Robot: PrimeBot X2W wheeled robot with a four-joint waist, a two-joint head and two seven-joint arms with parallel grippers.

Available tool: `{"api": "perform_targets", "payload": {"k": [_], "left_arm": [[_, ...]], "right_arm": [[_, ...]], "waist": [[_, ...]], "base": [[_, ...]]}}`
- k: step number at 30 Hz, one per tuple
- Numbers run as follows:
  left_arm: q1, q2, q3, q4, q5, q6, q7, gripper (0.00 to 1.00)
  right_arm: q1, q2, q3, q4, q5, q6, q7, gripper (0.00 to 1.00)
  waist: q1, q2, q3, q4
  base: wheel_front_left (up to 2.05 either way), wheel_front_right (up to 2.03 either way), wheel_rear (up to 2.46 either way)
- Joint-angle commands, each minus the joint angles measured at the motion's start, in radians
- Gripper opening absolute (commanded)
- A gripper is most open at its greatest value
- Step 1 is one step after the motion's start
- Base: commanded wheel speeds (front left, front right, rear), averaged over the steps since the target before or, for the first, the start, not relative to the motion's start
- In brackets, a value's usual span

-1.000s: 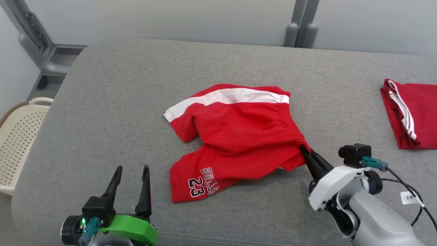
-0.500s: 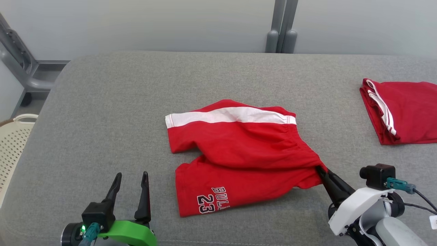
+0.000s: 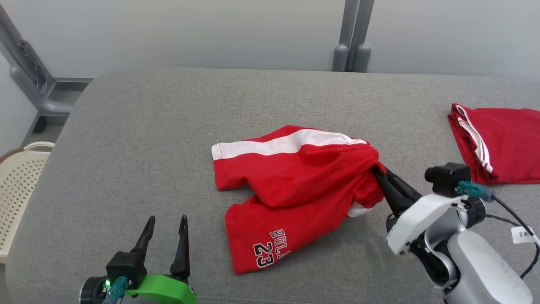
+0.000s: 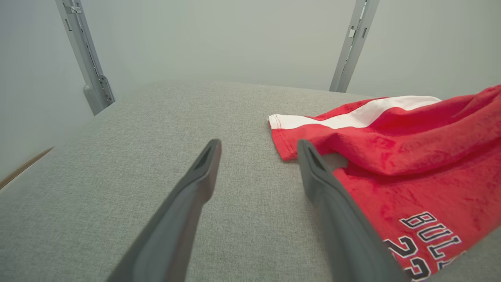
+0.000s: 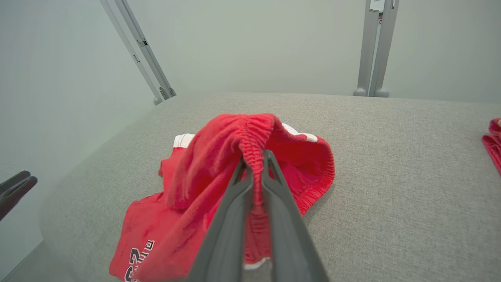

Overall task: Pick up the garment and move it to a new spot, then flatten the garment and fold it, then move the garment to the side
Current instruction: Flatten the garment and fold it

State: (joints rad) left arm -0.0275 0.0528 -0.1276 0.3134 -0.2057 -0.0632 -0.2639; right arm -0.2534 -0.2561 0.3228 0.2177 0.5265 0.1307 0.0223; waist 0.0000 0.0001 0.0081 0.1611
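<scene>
Red shorts (image 3: 295, 185) lie rumpled near the middle of the grey padded surface (image 3: 168, 126). One waistband corner is raised a little by the right gripper (image 3: 376, 171), whose two fingers are pinched tight on the gathered elastic. The left gripper (image 3: 166, 221) sits nearer the robot, fingers spread with nothing between them, close to the leg printed 23. I'd judge the cloth light, thin and floppy: it sags and bunches wherever it isn't held, so a single pinch will likely drag it in a heap. The ribbed waistband looks the surest hold, and a second grip on its other corner should let it hang flat. From the right wrist you see the elastic squeezed between the fingers and the waist opening gaping behind. The head view gives the layout instead, with a folded red garment (image 3: 502, 143) well off to the right and a pale basket (image 3: 21, 181) beyond the left edge.
</scene>
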Motion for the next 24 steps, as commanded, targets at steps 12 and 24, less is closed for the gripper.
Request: {"api": "perform_targets", "payload": {"k": [12, 24], "left_arm": [[-0.034, -0.001, -0.027, 0.004, 0.01, -0.015, 0.0, 1.0], [-0.089, -0.001, -0.113, 0.009, -0.024, -0.005, 0.0, 1.0]], "right_arm": [[-0.302, 0.014, 0.058, 0.38, 0.0, 0.0, -0.009, 0.0], [-0.539, -0.002, 0.107, 0.783, 0.025, 0.0, -0.103, 0.0]], "waist": [[0.0, -0.0001, 0.049, 0.071], [0.0, -0.0001, 0.118, 0.166]], "base": [[0.0, 0.0, 0.0], [0.0, 0.0, 0.0]]}}
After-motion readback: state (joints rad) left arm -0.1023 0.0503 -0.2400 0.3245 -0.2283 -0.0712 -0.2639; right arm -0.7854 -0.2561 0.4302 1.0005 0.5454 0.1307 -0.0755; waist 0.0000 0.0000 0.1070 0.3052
